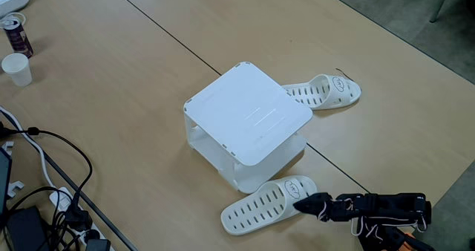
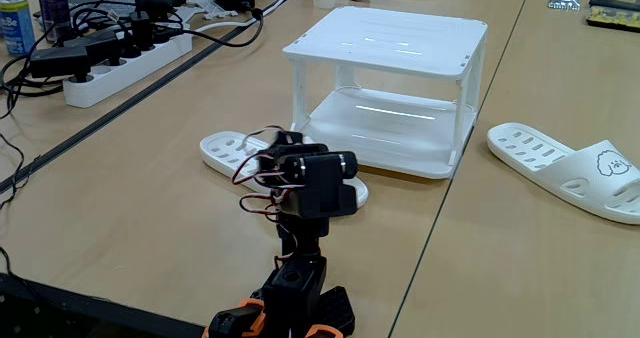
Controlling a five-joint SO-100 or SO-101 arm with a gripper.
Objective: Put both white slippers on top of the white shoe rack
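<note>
Both slippers lie on the table, none on the shoe rack (image 1: 249,117). The near slipper (image 1: 260,206) rests just in front of the rack's lower corner in a fixed view; the far slipper (image 1: 326,92) lies beyond the rack, well apart from the arm.

The claw (image 1: 298,202) sits at the strap end of the near slipper, touching or nearly touching it. The jaws stand shut, but you cannot tell whether they grip the strap.

The near slipper's long axis runs away from the claw, along the arm's reach line. Judge your approach accordingly: close on the strap, then lift toward the rack top directly beyond.
</note>
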